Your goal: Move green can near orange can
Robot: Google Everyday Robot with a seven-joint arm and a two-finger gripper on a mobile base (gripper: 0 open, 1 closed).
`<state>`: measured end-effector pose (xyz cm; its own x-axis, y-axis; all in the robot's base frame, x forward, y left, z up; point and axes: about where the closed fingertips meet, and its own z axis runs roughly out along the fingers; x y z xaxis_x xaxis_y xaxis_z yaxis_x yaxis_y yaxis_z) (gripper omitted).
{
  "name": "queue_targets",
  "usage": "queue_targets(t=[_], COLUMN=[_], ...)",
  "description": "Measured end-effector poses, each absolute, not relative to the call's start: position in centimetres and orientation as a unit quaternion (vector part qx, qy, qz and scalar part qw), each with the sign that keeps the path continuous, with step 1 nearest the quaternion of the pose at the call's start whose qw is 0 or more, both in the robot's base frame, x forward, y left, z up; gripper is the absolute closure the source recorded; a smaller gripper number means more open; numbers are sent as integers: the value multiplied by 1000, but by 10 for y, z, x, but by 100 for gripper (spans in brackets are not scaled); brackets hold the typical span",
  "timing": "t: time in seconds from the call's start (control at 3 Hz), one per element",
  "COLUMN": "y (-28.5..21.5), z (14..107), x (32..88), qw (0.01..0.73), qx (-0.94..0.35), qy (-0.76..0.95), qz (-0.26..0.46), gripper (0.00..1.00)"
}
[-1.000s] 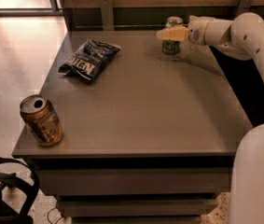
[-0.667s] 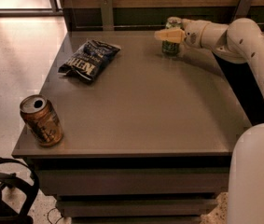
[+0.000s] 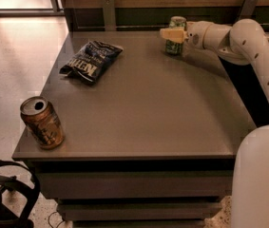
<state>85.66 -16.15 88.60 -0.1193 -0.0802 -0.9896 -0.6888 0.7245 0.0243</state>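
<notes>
The green can (image 3: pixel 175 47) stands upright at the far right of the grey table (image 3: pixel 148 103), close to the back edge. My gripper (image 3: pixel 170 33) reaches in from the right at mid-height of the green can, and its pale yellow tip lies across the can's front. The can's base rests on the table. The orange can (image 3: pixel 42 122), orange-brown with an open silver top, stands upright at the table's near left corner, far from the green can.
A dark blue chip bag (image 3: pixel 90 61) lies at the back left of the table. A wooden wall with metal brackets (image 3: pixel 108 11) runs behind the table. My white arm (image 3: pixel 253 46) spans the right side. Dark gear (image 3: pixel 1 203) sits on the floor at lower left.
My gripper and forearm have shifted a little to the left around the green can. The green can, the orange can and the chip bag have stayed in place.
</notes>
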Motion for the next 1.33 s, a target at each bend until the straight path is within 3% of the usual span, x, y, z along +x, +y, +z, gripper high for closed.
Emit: queue_targets(t=[0.33,0.67,1.33], y=[-158,-155,-160], z=[885,884,904], x=[857,858,828], qw=[604,603,600], qx=[-274,-275,-286], qy=[704,704,705], qz=[253,255,246], gripper=[88,100,100])
